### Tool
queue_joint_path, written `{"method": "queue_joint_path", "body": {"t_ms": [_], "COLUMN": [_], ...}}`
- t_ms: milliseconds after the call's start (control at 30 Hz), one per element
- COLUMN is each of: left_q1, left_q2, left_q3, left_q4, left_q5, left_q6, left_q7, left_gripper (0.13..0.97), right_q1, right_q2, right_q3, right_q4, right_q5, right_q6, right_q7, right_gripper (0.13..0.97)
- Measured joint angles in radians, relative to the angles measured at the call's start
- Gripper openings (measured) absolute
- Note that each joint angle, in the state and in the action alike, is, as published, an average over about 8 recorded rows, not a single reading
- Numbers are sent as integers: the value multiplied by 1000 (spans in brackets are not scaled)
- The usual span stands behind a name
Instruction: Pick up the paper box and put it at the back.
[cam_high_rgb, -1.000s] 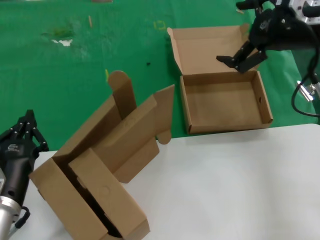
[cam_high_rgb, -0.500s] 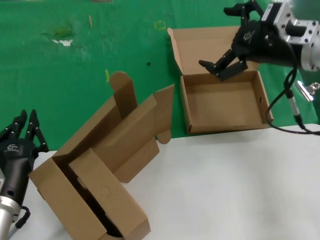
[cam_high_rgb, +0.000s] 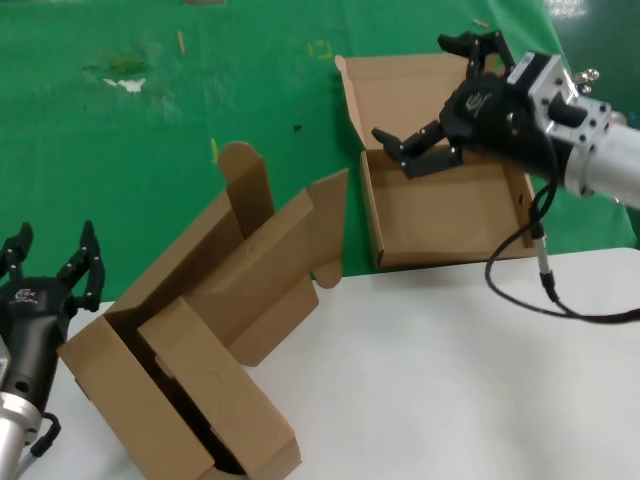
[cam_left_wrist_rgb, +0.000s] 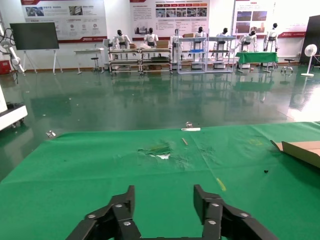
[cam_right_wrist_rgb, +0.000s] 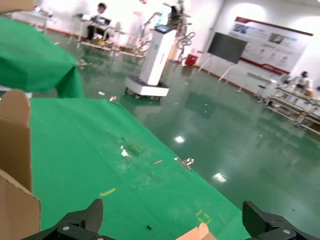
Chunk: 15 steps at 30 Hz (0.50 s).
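The paper box (cam_high_rgb: 450, 205) is a shallow brown mailer, open, with its lid lying flat behind it on the green cloth (cam_high_rgb: 150, 120) at the white tabletop's far edge. My right gripper (cam_high_rgb: 416, 92) is open wide and hovers over the box's back left corner and lid, holding nothing. In the right wrist view its fingers (cam_right_wrist_rgb: 93, 214) spread on either side of a lid tab (cam_right_wrist_rgb: 200, 233). My left gripper (cam_high_rgb: 52, 240) is open and empty at the near left, beside the big carton (cam_high_rgb: 200, 330). In the left wrist view it (cam_left_wrist_rgb: 164, 201) faces the green cloth (cam_left_wrist_rgb: 100, 170).
The big brown carton with tall rounded flaps lies tilted on the white tabletop (cam_high_rgb: 460, 380), just left of the paper box. A yellow square mark (cam_high_rgb: 319, 49) and small scraps lie on the green cloth behind. A black cable (cam_high_rgb: 530, 290) hangs from my right arm.
My right gripper has moved left over the paper box's back wall and lid, its fingers spread wider. My left gripper has gone from shut to open.
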<state>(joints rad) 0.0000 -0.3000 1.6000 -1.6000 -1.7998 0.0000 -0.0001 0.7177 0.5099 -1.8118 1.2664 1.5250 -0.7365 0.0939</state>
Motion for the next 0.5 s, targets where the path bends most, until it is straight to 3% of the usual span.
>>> {"method": "queue_joint_path", "body": {"t_ms": [100, 500], "left_q1": [0, 0], "left_q2": [0, 0], "left_q3": [0, 0], "left_q4": [0, 0], "left_q5": [0, 0], "left_q6": [0, 0], "left_q7": [0, 0], "left_gripper": [375, 655], "right_q1": [-43, -215], "right_q2": [-13, -63], "right_q3": [13, 64], "right_q4": [20, 100], "right_q5": [17, 83], "right_q6": [44, 221], "right_q7": [-6, -28], "right_gripper": [966, 966]}}
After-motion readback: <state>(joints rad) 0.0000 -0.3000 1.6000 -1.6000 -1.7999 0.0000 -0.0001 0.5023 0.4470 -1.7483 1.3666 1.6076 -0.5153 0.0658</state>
